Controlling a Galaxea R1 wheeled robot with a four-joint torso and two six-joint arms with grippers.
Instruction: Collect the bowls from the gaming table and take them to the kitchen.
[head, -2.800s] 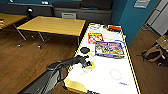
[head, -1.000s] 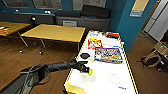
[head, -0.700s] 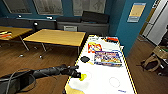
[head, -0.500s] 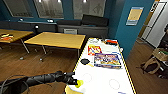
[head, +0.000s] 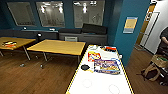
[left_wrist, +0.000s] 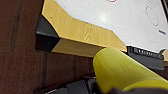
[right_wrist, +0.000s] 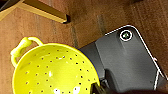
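From my head view, the gaming table (head: 100, 86) carries a black bowl (head: 85, 67) beside board game boxes (head: 107, 66); two printed circles (head: 87, 83) show as faint rings. My left wrist view shows a yellow rounded object (left_wrist: 120, 68), cut off. My right wrist view shows a yellow colander (right_wrist: 51, 71); I cannot tell either claw's state.

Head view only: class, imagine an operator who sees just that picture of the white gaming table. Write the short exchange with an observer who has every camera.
Operator: I see the black bowl on the gaming table. What is near the right arm?
Observer: The right wrist view shows a yellow colander with a loop handle, over the wooden floor.
Operator: And the left wrist?
Observer: A rounded yellow object sits close to that camera, beside the table's wooden corner.
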